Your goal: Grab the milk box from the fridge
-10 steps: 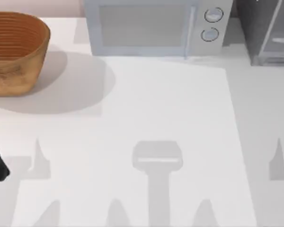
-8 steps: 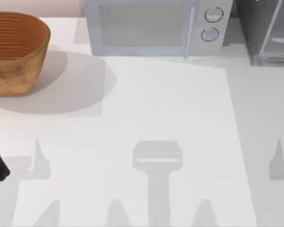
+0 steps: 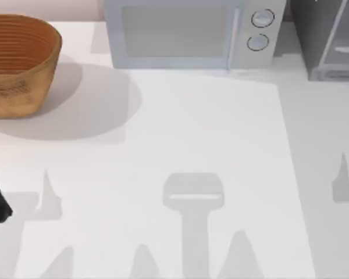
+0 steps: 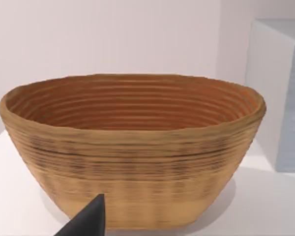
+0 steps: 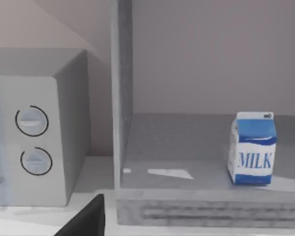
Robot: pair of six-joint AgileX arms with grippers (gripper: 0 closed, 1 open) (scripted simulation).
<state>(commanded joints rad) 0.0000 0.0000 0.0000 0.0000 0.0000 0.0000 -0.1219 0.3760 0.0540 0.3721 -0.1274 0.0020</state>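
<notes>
The milk box (image 5: 252,148) stands upright on the fridge (image 5: 122,98) shelf, toward one side of the open cabinet, nothing touching it. The fridge sits at the counter's (image 3: 209,133) far right corner, just beside the microwave (image 3: 186,35). The left arm is parked at the left edge near the basket (image 3: 20,61). Whether either claw is spread or clenched, I cannot tell. The risk as I judge it: reaching in off-line and clipping the fridge wall, or nudging the carton over before closing on it.
</notes>
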